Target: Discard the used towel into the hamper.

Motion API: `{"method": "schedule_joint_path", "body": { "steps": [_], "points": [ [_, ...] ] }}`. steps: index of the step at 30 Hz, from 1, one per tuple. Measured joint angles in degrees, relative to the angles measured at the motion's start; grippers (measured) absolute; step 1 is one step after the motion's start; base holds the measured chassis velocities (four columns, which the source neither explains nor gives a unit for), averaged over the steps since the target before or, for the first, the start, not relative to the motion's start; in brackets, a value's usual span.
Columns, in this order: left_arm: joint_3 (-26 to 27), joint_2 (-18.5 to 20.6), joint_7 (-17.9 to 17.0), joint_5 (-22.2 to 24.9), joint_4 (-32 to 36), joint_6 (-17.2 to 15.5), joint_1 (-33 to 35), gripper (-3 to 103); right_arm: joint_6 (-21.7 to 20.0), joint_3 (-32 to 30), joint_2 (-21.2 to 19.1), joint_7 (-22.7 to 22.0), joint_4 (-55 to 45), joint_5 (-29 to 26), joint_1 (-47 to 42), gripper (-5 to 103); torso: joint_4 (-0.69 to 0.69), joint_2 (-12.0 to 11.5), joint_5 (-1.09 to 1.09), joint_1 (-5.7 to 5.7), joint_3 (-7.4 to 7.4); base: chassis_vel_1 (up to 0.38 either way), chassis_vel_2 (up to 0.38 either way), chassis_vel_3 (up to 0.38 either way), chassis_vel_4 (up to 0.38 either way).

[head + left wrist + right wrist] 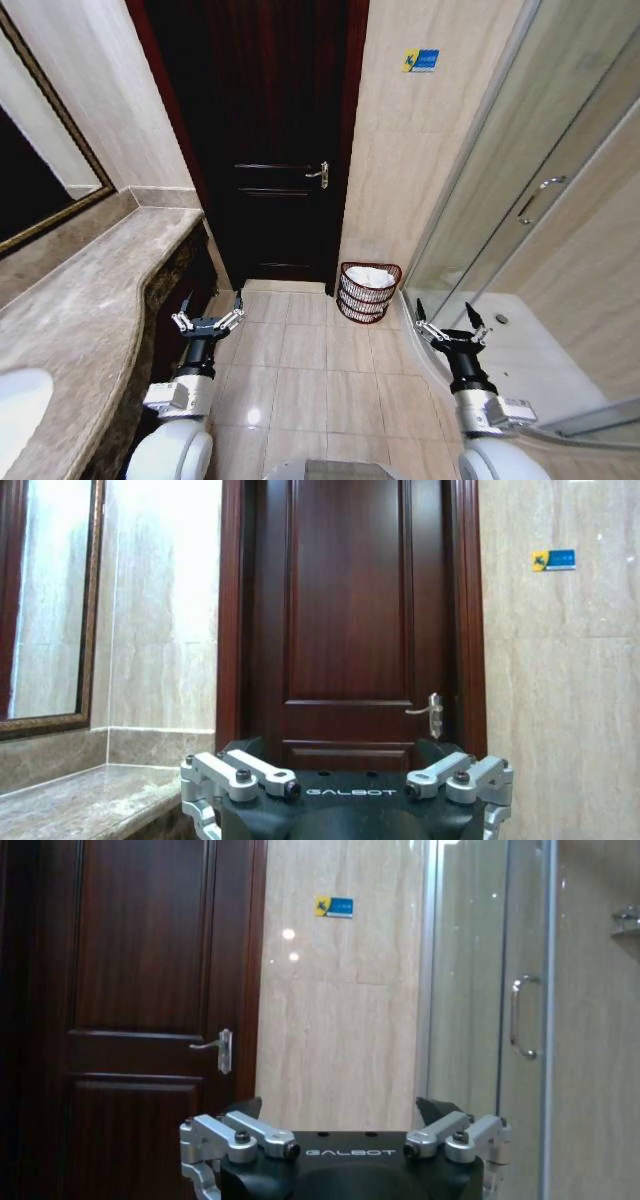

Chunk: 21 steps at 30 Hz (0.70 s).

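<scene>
Beige tile covers the bathroom floor [300, 370] and walls, with a dark wooden door [265, 140] straight ahead, a marble worktop [90, 290] outboard of the left pincer [208, 318] and a glass shower enclosure [540, 200] outboard of the right pincer [450, 325]. Both pincers hang low over the floor, fingers spread wide and holding nothing.

The hamper [369, 291] stands on the floor against the wall beside the door, ahead of both pincers, between them and nearer the right one. Something white, seemingly cloth, already lies inside it; whether that is the used towel cannot be told. No towel lies on the worktop or floor within sight.

Judging from this, the step in hand is finding the towel, or confirming it is already in. To do that well, the robot should sweep its view slowly along the worktop and shower side, arms tucked clear of the worktop edge and the glass, and approach any towel from above with the pincer open.
</scene>
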<state>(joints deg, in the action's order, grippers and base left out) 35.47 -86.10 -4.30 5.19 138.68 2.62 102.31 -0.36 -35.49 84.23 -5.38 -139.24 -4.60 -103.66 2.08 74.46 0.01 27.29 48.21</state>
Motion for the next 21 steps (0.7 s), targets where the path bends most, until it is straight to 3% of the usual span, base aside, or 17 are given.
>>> {"method": "schedule_joint_path", "body": {
  "steps": [21],
  "points": [
    [0.0,0.0,0.0,0.0,0.0,0.0,0.0,100,0.0,0.0,0.0,0.0,0.0,0.0,0.0,100,0.01,0.0,-0.01,0.02,0.01,0.118,-0.118,-0.118,0.118]
  ]
}}
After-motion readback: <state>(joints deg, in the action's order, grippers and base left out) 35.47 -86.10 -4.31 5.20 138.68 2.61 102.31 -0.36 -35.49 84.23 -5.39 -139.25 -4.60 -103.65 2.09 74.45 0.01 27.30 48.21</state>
